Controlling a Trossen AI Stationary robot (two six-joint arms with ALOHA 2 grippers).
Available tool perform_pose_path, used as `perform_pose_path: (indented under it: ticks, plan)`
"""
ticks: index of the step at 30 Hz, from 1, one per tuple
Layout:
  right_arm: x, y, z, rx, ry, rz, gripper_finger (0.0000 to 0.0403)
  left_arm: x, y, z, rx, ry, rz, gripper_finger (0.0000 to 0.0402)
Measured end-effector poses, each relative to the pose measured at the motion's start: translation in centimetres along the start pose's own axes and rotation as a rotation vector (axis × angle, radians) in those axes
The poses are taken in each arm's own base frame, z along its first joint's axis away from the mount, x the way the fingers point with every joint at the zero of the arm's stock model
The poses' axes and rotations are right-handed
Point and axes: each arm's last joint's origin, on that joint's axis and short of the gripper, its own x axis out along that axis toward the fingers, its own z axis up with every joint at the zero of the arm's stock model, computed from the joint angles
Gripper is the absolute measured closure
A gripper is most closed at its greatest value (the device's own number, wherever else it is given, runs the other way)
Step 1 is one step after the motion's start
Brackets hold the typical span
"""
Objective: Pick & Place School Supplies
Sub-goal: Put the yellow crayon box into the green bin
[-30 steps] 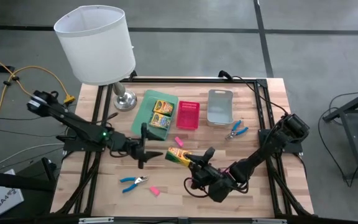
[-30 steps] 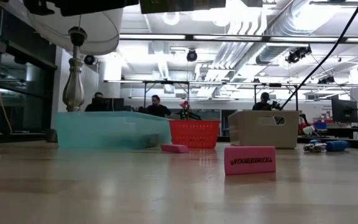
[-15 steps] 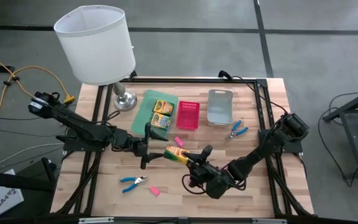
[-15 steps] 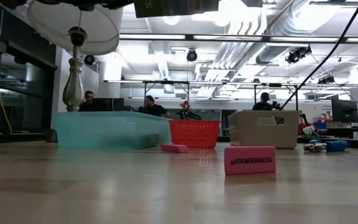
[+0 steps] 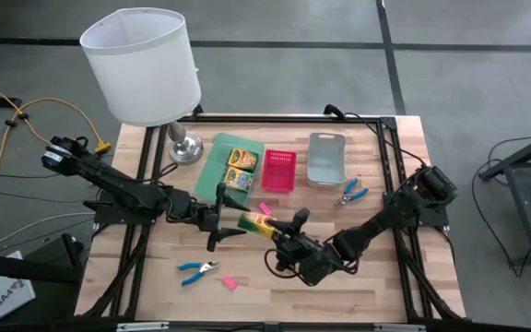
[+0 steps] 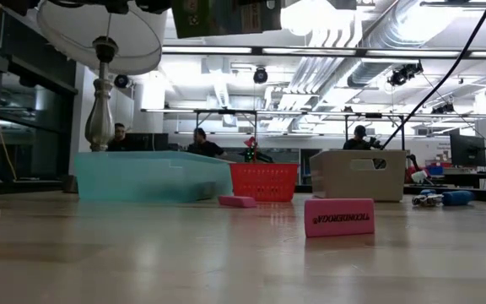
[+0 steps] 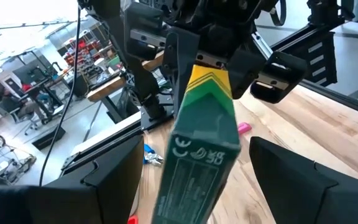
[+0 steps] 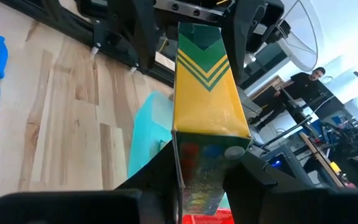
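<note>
Glossy printed cardboard crayon box (image 8: 207, 106) above a matt wooden table (image 5: 385, 277)

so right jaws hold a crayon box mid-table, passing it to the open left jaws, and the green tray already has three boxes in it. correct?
Not quite: the green tray has two boxes, as the high view shows. The third is the crayon box in the right gripper, held out between the open jaws of the left gripper.
</note>
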Motion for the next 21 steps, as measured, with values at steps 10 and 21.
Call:
perform_pose_path:
  ticks: [10,21]
  plan:
    - [-0.02,-0.14,0.50,-0.009,-0.030,-0.006,0.0312,0.00,0.05,-0.04,-0.010,0.010,0.018,0.0165]
    - [-0.02,-0.13,0.50,-0.004,-0.031,-0.003,0.0311,-0.02,0.06,-0.04,-0.005,0.011,0.021,0.0252]
